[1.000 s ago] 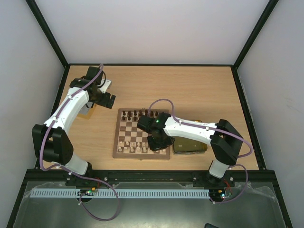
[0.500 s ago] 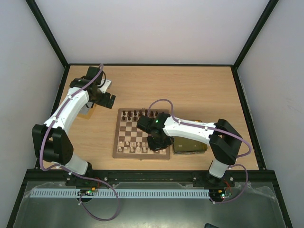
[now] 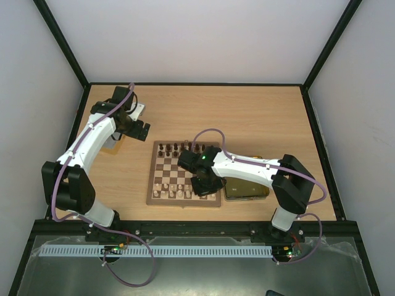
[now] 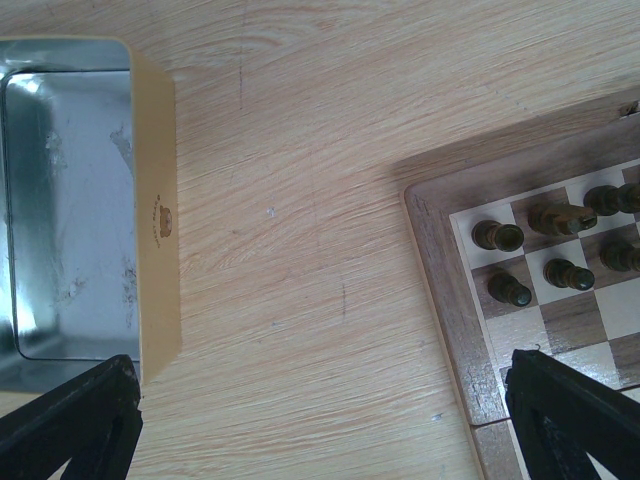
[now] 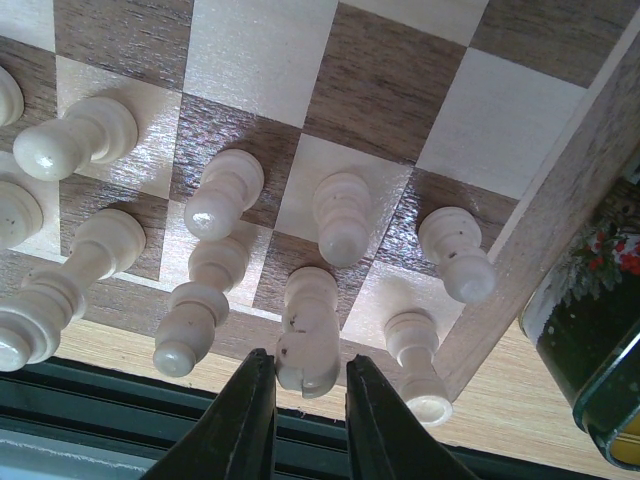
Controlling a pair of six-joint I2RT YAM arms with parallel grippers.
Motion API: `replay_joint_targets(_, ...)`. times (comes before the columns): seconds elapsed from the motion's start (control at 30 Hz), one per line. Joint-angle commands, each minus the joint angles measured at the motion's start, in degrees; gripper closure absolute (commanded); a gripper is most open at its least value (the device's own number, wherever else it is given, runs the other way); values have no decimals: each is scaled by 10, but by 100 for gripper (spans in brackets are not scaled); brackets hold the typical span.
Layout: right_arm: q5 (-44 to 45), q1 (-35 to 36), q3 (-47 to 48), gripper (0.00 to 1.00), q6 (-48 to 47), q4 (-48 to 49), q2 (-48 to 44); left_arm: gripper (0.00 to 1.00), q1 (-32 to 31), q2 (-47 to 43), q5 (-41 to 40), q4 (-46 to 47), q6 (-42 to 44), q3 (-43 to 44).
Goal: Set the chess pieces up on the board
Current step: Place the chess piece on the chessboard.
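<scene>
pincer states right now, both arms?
Left pincer: open, empty.
Right pincer: fingers close around a cream chess piece on the board; gripping or not, cannot tell.

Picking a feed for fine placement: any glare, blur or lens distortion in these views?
Right wrist: sharp, but the cream pieces splay outward from wide-angle distortion, with sheen on the board. Left wrist: in focus, glare inside the metal tray. Top external: even light, but the pieces are too small to tell apart.
</scene>
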Motion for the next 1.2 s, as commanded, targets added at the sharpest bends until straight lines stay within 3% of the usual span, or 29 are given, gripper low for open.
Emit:
replay_joint_targets(0.0, 4, 4, -1, 82, -1, -3, 0, 1, 2, -4, -3, -5, -3, 3)
replay_joint_targets(1.17, 15, 4, 10, 77, 9, -2, -14, 1, 2, -2, 0, -6, -3, 5)
